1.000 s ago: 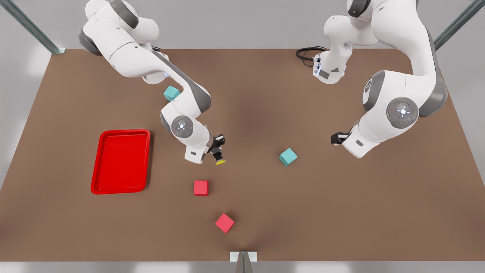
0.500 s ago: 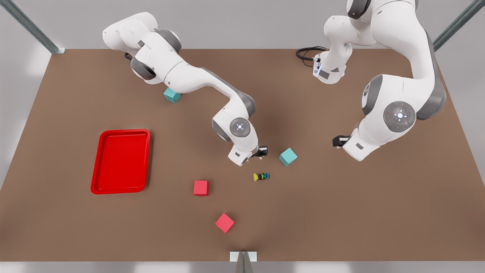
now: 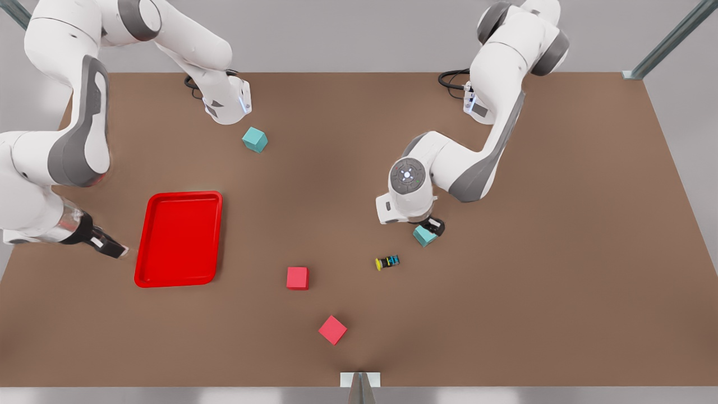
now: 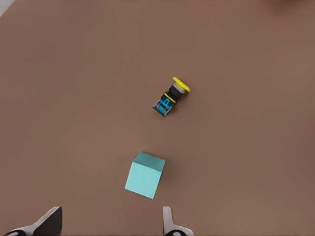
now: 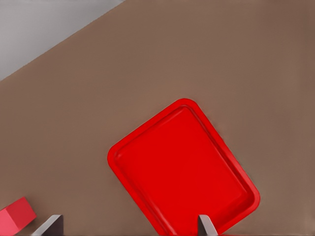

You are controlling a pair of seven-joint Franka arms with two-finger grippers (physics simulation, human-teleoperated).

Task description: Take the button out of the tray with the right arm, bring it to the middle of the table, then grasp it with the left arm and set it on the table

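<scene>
The button lies on its side on the table near the middle, yellow cap toward the front view's left. The left wrist view shows the button beyond a teal cube. My left gripper hangs open just above that teal cube, a short way right of the button; its fingertips hold nothing. My right gripper is open, high beside the left edge of the empty red tray. The tray lies ahead of its fingertips.
A second teal cube sits at the back near the right arm's base. Two red cubes lie in front of the middle, one of them also seen from the right wrist. A black cable coils at the back.
The right gripper let the button go on the table and swung far left to beside the tray. The left arm moved in from the right to above the teal cube.
</scene>
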